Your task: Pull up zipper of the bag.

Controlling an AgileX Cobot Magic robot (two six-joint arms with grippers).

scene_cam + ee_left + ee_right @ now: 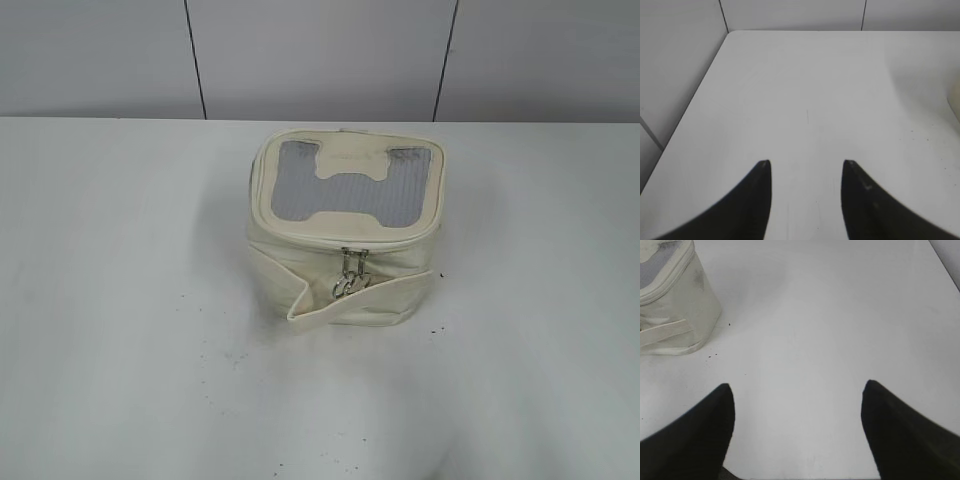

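— From the front? The bag (343, 232) sits mid-table (120, 330), 2 silver zipper (352, 272) pulls hanging together at its front.

— Left wrist? Left gripper (806, 165) spread, empty, over bare table.

— Right? Right gripper (797, 390) spread wide, bag at upper left.

White table (120, 300) before pale grey panelled wall (320, 55).

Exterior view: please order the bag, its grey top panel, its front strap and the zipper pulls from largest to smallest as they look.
1. bag
2. grey top panel
3. front strap, looks similar, unsure
4. zipper pulls
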